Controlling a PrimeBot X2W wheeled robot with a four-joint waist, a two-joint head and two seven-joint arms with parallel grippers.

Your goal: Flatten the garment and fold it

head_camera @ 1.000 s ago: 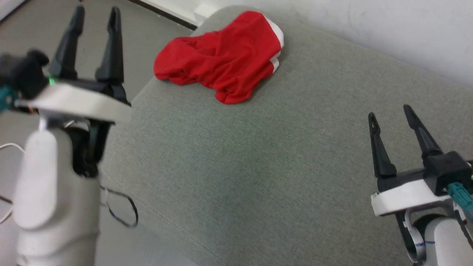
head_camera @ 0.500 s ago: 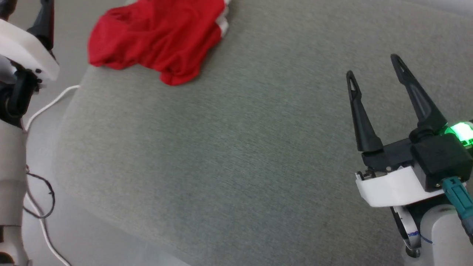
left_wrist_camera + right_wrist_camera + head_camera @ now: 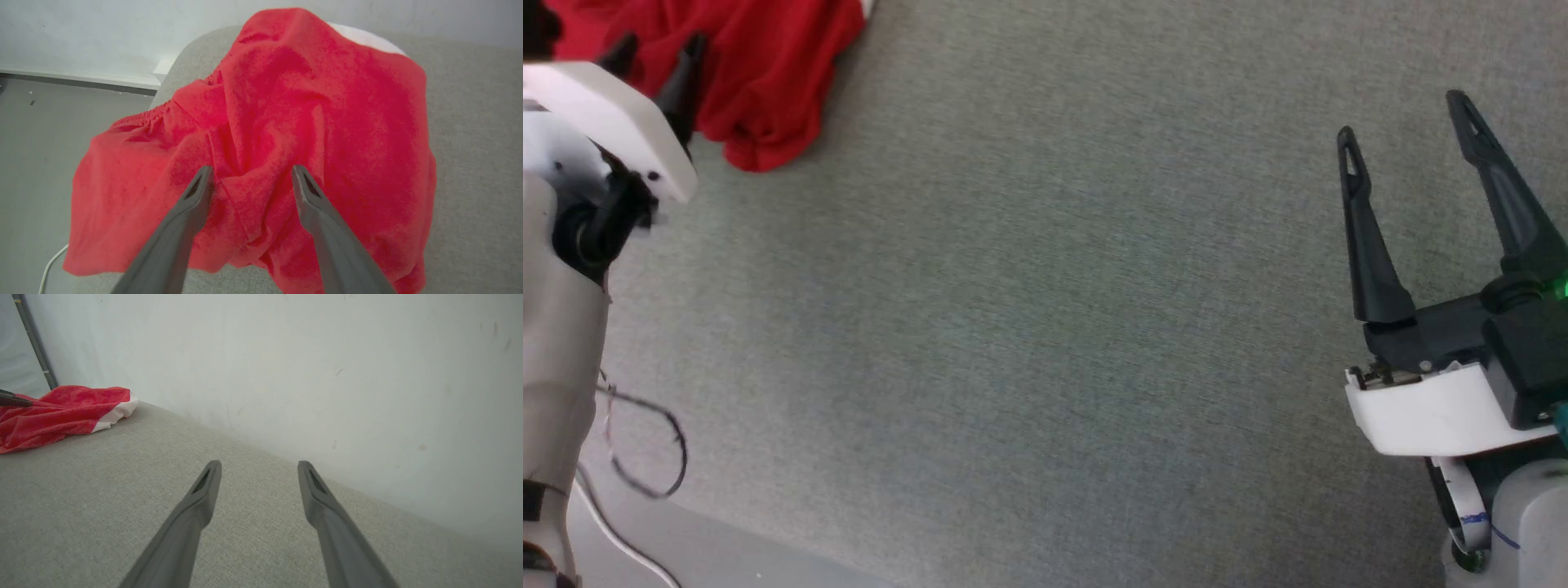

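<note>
The garment [image 3: 760, 73] is a crumpled red heap with a white trim band, lying at the far left corner of a grey fabric cushion [image 3: 1045, 327]. My left gripper [image 3: 658, 51] hovers over its near part, open, with nothing between the fingers. In the left wrist view the garment [image 3: 286, 114] lies bunched, with a gathered waistband at the left, and the left gripper [image 3: 251, 169] points at a central fold. My right gripper [image 3: 1403, 118] stands open over bare cushion, far to the right. In the right wrist view the garment [image 3: 61, 412] lies far left of the right gripper [image 3: 259, 463].
A white wall [image 3: 327, 375] runs close behind the cushion. The cushion's left edge drops to a grey floor [image 3: 36, 134] with loose cables [image 3: 645, 441]. Part of the garment hangs over that edge. A dark pole [image 3: 34, 343] stands in the far corner.
The head camera has swung, shifting the whole picture left and up. My left gripper has come from beside the cushion to over the garment. The right gripper stays open.
</note>
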